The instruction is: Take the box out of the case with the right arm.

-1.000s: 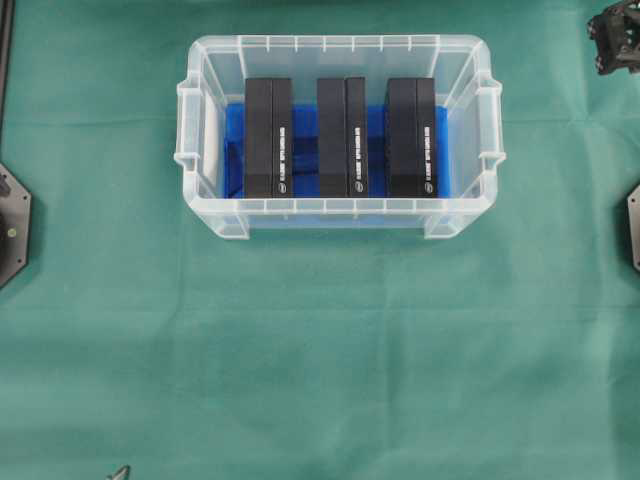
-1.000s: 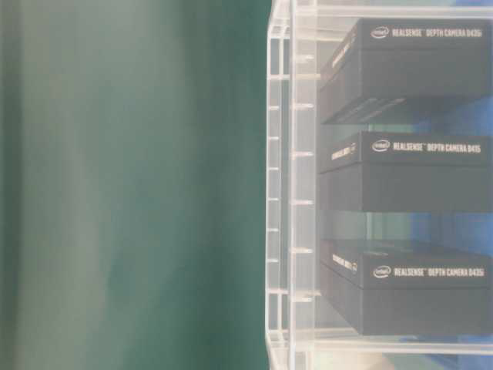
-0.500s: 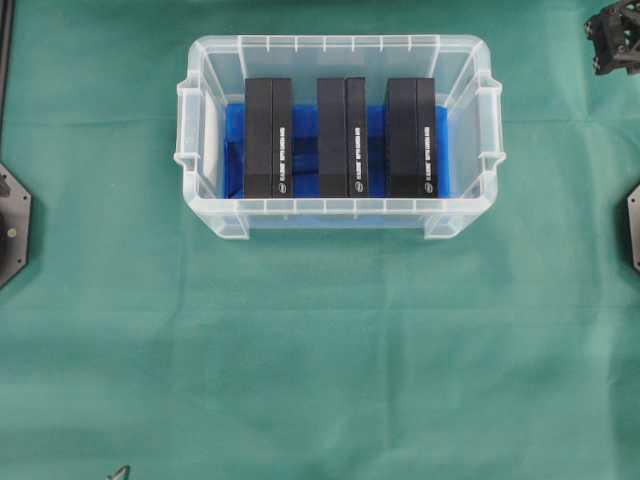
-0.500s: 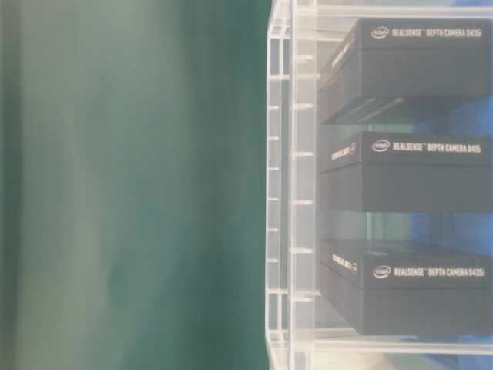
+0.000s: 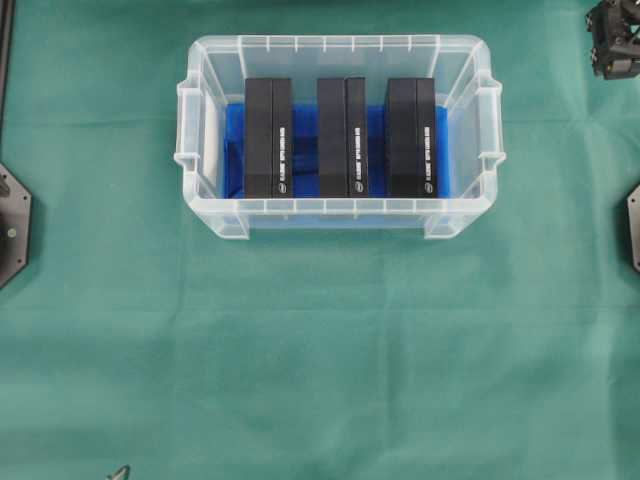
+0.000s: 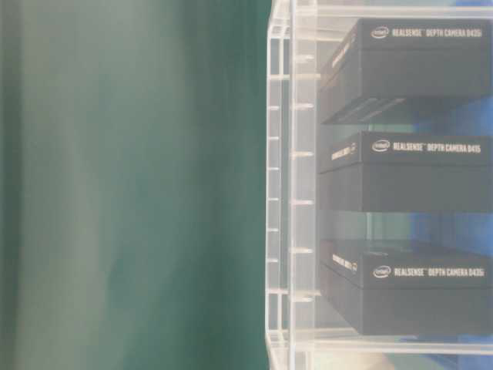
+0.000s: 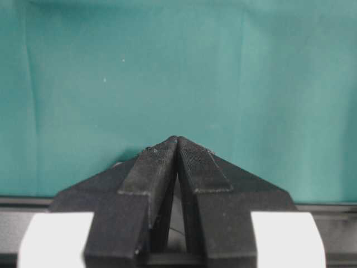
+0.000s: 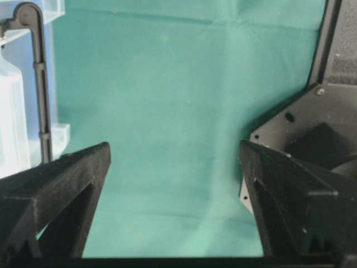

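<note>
The case (image 5: 205, 130) is a clear plastic bin with a blue floor, standing at the back middle of the green cloth. Three black boxes stand side by side inside it: left (image 5: 268, 138), middle (image 5: 342, 137), right (image 5: 411, 137). The table-level view shows the case wall (image 6: 281, 193) with the boxes (image 6: 408, 173) behind it. My right gripper (image 5: 615, 40) sits at the far top right corner, away from the case. In its wrist view the right gripper (image 8: 174, 148) is open and empty over cloth, the case corner (image 8: 17, 111) to its left. My left gripper (image 7: 177, 138) is shut and empty.
Black arm base plates sit at the left edge (image 5: 12, 225) and right edge (image 5: 633, 225) of the overhead view. One base plate (image 8: 312, 128) lies close beside the right gripper. Green cloth (image 5: 320, 360) covers the table in front of the case.
The right gripper has opened. The case and the boxes have not moved.
</note>
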{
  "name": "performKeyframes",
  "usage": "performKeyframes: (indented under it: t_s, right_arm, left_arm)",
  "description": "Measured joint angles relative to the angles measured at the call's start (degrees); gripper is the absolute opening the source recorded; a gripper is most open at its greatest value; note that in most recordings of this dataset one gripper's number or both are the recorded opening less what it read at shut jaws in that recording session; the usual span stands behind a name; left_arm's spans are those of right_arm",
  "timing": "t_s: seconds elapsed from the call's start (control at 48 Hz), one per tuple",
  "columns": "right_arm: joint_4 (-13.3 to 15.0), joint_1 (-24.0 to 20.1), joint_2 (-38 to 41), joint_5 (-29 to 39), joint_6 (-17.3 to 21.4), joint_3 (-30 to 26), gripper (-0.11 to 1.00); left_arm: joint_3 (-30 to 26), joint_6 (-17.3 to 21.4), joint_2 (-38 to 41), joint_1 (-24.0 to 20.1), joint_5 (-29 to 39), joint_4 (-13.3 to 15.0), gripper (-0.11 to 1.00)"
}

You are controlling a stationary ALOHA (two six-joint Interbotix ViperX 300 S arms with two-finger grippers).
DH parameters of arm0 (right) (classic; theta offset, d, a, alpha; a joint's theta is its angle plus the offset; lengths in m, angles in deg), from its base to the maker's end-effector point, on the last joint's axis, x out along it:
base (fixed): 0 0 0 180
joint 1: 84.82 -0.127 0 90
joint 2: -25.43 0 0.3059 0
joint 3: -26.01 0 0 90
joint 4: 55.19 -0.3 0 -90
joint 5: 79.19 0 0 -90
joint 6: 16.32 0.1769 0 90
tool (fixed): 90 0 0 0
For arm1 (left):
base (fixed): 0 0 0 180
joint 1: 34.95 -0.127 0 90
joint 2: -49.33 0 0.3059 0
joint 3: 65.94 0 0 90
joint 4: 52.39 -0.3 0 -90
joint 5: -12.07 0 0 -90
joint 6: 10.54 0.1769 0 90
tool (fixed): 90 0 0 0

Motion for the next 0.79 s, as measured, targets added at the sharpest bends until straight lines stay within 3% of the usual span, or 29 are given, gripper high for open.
performKeyframes:
  t_s: [0.792]
  right_arm:
    - [-0.53,0.09,1.58,-1.49,0.09,-0.09,0.9]
  left_arm:
    - [0.0,0.35,0.7,0.0,1.58,-0.18,0.0]
